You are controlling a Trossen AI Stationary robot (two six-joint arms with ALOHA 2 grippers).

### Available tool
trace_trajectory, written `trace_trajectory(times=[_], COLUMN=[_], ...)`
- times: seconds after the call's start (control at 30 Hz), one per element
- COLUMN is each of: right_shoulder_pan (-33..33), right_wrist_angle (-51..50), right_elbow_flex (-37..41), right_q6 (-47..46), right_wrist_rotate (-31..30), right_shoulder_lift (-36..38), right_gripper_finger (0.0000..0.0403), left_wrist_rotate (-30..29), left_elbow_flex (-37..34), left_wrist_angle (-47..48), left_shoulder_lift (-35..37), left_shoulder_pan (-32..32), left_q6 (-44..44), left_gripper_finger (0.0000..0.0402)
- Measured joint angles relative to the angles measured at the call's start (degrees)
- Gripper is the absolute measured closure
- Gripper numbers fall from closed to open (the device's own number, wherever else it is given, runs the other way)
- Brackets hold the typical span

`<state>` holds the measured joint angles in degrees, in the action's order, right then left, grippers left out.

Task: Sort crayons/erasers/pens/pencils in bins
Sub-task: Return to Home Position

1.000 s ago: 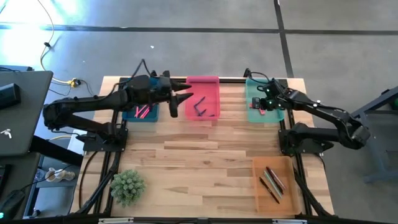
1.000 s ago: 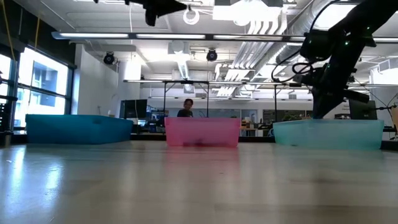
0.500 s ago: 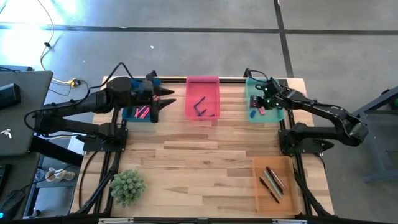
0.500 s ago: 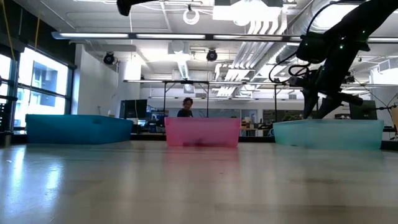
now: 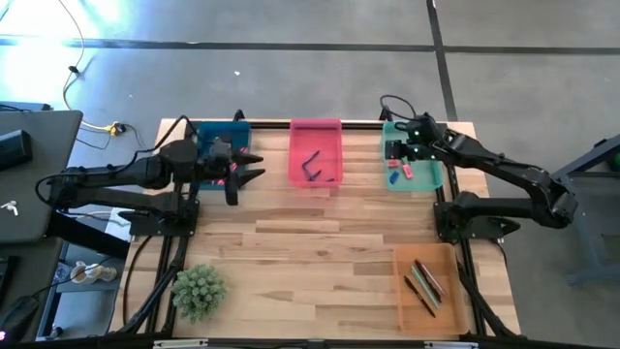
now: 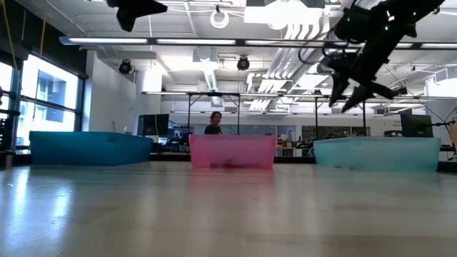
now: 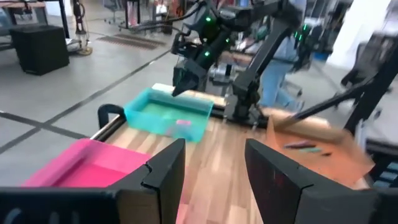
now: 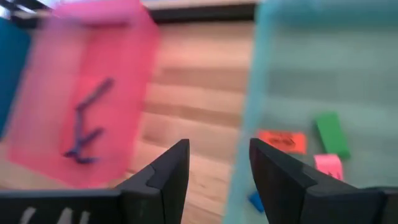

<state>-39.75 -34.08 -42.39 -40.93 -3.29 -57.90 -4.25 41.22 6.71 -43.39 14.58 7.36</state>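
Observation:
Four bins stand on the wooden table: dark blue, pink and teal along the far edge, and orange at the near right. In the teal bin lie several erasers: red-orange, green, pink and blue. My right gripper hangs open above the teal bin's left part, holding nothing. High beside the dark blue bin's right edge, my left gripper is open and empty.
Pink sticks lie in the dark blue bin, dark sticks in the pink one, and several sticks in the orange one. A small green plant stands at the near left. The table's middle is bare wood.
My right gripper has opened low in the teal bin and risen clear of it, drifting toward the far edge. My left gripper, still open, has drawn back from the pink bin toward the table's left, and is now by the dark blue bin.

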Motion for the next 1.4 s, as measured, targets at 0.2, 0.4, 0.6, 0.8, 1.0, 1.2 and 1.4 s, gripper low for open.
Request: trace_trajectory(times=[0.2,0.4,0.6,0.8,1.0,1.2,1.4], right_shoulder_pan=[5.12,11.38,17.25,21.29,23.92,25.83,25.83], right_wrist_angle=[4.71,10.74,11.29,11.10,12.10,12.11,12.13], right_elbow_flex=[-5.00,-8.42,-11.32,-13.11,-13.18,-13.18,-13.18], right_q6=[3.53,2.40,2.41,1.59,-4.12,-5.60,-2.75], right_wrist_rotate=[-1.35,-4.05,-6.15,-5.17,-5.18,-5.32,-7.15], right_shoulder_lift=[0.25,0.25,0.25,0.25,0.25,0.47,4.68], right_gripper_finger=[0.0243,0.0243,0.0243,0.0243,0.0243,0.0243,0.0243], left_wrist_rotate=[-0.09,-0.09,-0.07,-1.35,-3.78,-2.84,-2.45], left_elbow_flex=[-8.07,-14.07,-17.05,-21.17,-27.82,-33.79,-38.90], left_wrist_angle=[-4.87,-5.53,-3.38,-3.27,-3.98,-6.58,-11.20], left_shoulder_lift=[7.85,15.61,24.71,34.18,40.55,43.19,43.18], left_shoulder_pan=[-1.59,-3.11,-4.30,-4.10,-4.13,-4.10,-4.11], left_q6=[3.83,6.33,6.12,4.59,5.23,7.50,7.48], left_gripper_finger=[0.0248,0.0248,0.0248,0.0248,0.0248,0.0248,0.0248])
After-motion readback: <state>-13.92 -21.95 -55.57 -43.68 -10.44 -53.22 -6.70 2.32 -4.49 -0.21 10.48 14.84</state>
